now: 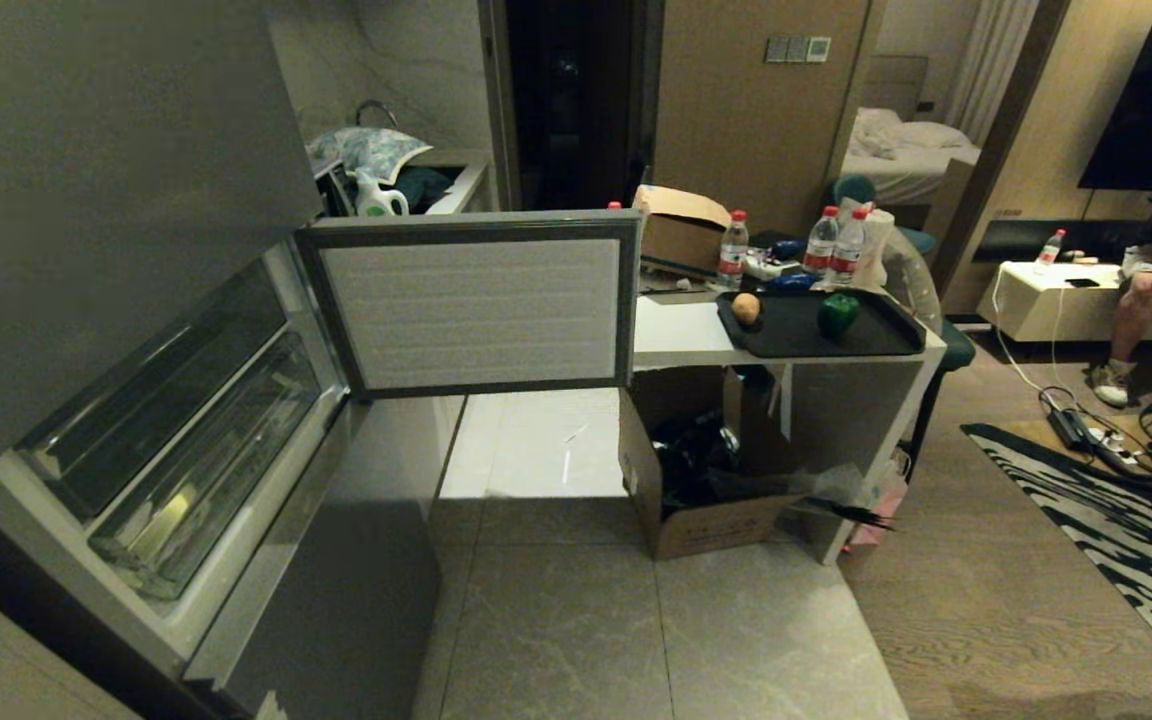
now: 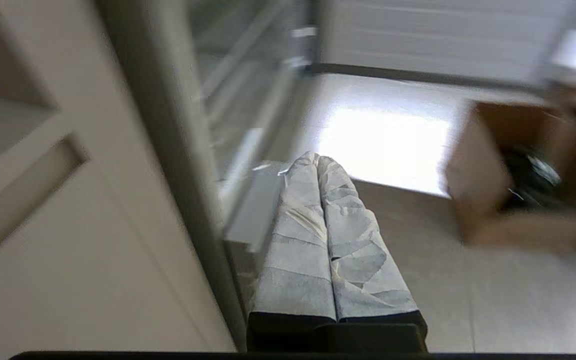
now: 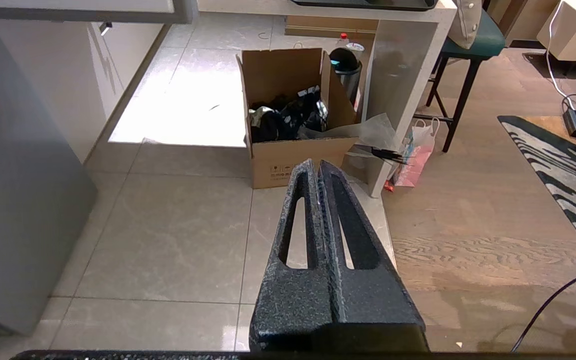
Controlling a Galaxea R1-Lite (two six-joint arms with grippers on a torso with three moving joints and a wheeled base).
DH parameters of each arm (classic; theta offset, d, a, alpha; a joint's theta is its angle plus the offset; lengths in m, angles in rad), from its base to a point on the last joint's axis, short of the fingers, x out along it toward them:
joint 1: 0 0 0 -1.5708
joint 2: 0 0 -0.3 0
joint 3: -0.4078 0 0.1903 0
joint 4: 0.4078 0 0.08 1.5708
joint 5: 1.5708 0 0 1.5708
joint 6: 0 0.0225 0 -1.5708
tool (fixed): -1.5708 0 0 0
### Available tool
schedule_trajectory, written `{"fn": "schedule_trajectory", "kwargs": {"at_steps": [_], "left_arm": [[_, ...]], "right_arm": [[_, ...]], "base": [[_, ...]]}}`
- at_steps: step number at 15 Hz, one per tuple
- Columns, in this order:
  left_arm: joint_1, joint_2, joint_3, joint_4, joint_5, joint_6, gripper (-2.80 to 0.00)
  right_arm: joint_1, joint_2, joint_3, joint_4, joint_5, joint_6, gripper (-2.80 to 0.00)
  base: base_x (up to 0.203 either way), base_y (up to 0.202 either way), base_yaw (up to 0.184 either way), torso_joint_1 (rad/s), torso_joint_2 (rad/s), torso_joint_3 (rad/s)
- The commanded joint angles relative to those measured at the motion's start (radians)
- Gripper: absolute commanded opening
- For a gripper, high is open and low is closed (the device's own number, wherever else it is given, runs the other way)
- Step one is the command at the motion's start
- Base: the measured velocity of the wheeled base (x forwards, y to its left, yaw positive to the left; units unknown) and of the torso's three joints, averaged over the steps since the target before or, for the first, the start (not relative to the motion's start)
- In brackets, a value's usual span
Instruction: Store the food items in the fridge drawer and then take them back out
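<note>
Two compartments: on the left, the fridge stands open, its clear fridge drawer pushed in and holding nothing visible, ready for loading.
Door: the open fridge door swings out toward the counter, leaving the way to the drawer free.
Left gripper: by the fridge front, fingers pressed together, holding nothing.
Potato: on the black tray, far left, not yet stored.
Bell pepper: right of the potato, apart from it.
Right gripper: over the floor, fingers pressed together, empty, likely parked.
</note>
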Motion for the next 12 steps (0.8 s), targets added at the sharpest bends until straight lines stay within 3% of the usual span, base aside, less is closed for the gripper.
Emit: {"fn": "schedule_trajectory", "kwargs": {"at_steps": [1, 2, 3, 7, 12], "left_arm": [[0.054, -0.355, -0.028, 0.415, -0.287, 0.053, -2.8], [0.073, -0.393, -0.027, 0.482, -0.389, 0.082, -2.8], [0.085, -0.402, -0.023, 0.485, -0.431, 0.092, -2.8], [0.085, -0.402, -0.02, 0.476, -0.426, 0.042, -2.8], [0.085, -0.402, -0.013, 0.466, -0.433, 0.075, -2.8]], "right_arm": [[0.0, 0.0, 0.0, 0.002, 0.001, -0.003, -2.8], [0.0, 0.0, 0.0, 0.0, 0.001, -0.001, -2.8], [0.0, 0.0, 0.0, 0.001, 0.0, -0.001, -2.8], [0.0, 0.0, 0.0, 0.002, 0.0, -0.001, -2.8], [0.0, 0.0, 0.0, 0.002, 0.0, -0.001, -2.8]], "base": [[0.0, 0.0, 0.0, 0.0, 0.0, 0.0], [0.0, 0.0, 0.0, 0.0, 0.0, 0.0], [0.0, 0.0, 0.0, 0.0, 0.0, 0.0], [0.0, 0.0, 0.0, 0.0, 0.0, 0.0], [0.0, 0.0, 0.0, 0.0, 0.0, 0.0]]}}
